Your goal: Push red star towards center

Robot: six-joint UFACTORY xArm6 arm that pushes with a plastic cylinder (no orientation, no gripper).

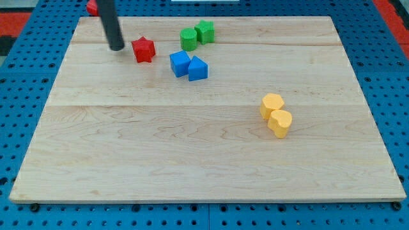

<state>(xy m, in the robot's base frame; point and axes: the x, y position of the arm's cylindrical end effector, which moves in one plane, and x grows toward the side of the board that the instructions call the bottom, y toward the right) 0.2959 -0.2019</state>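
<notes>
My tip is the lower end of a straight dark rod that comes down from the view's top edge and meets the wooden board near its upper left corner. It is a plain rod end with nothing to open or close, and it holds nothing. It stands just to the view's left of the red star, with a thin strip of bare wood showing between them, so it is close beside the star but not clearly touching it.

The red star lies flat on the board in the upper left part, well away from the middle. Behind the rod, at the board's top edge, a second red block shows only in part; its shape cannot be made out.

To the view's right of the star, two blue blocks sit touching each other: a blue cube and, just to its right, a blue wedge-like block. Above them, near the top edge, a green cylinder touches a green star-like block.

Well apart from all of these, in the right half of the board, a yellow hexagonal block touches a yellow rounded block just below it.

The board rests on a blue pegboard table.
</notes>
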